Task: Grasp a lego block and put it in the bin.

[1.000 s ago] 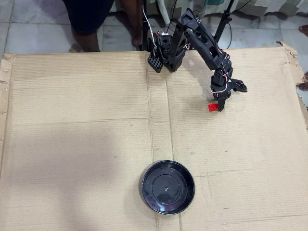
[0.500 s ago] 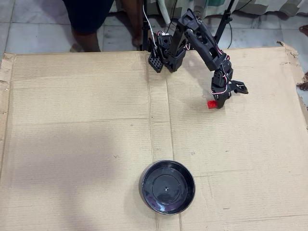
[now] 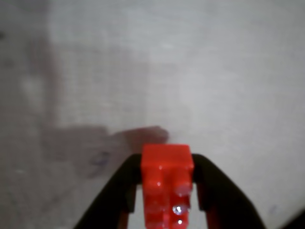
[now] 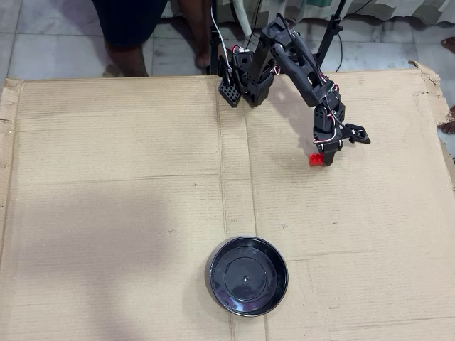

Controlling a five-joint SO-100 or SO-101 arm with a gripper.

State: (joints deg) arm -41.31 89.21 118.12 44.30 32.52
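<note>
The red lego block (image 3: 167, 186) sits between my two black fingers in the wrist view, studs facing the camera, with its shadow on the cardboard just beyond it. My gripper (image 3: 167, 162) is shut on it. In the overhead view the gripper (image 4: 321, 156) holds the block (image 4: 314, 160) at the right of the middle, close to the cardboard. The bin (image 4: 248, 275), a round glossy black dish, stands empty near the front edge, well below and to the left of the gripper.
A large brown cardboard sheet (image 4: 128, 199) covers the work area. The arm's base (image 4: 245, 78) stands at its far edge. A person's legs (image 4: 131, 28) and stand poles are on the tiled floor beyond.
</note>
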